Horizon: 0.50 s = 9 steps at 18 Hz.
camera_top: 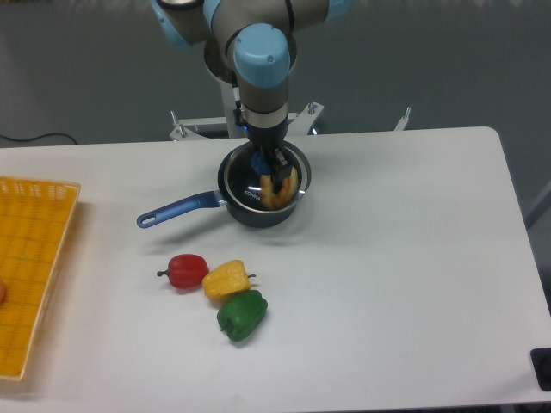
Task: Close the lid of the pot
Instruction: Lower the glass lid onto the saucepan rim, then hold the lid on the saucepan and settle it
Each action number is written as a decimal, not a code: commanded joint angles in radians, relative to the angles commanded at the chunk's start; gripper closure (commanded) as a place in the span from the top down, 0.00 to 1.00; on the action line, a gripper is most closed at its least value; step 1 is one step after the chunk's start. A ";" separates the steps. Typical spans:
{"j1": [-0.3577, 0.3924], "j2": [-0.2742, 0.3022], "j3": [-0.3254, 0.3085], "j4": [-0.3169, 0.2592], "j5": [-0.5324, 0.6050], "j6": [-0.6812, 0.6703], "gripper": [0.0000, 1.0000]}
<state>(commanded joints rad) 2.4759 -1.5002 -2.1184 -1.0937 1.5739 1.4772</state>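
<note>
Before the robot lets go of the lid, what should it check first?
1. Lid lined up over the pot: not yet, its rim sticks out past the pot's rim on the right.
2. Lid resting fully on the pot: cannot tell, the glass is hard to see.
3. Gripper at the lid's knob: ok, though the fingers hide the knob and their grip cannot be seen.
4. Pot flat on the table, blue handle pointing left: ok.
5. Food inside the pot not blocking the lid: cannot tell.
6. Red pepper, yellow pepper and green pepper away from the pot: ok.
</note>
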 joint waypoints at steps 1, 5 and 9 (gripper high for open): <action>-0.006 0.005 -0.003 0.000 0.000 0.000 0.62; -0.012 0.012 -0.009 0.000 0.000 -0.003 0.62; -0.014 0.014 -0.017 0.000 0.002 -0.008 0.62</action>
<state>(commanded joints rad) 2.4620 -1.4864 -2.1353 -1.0937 1.5754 1.4696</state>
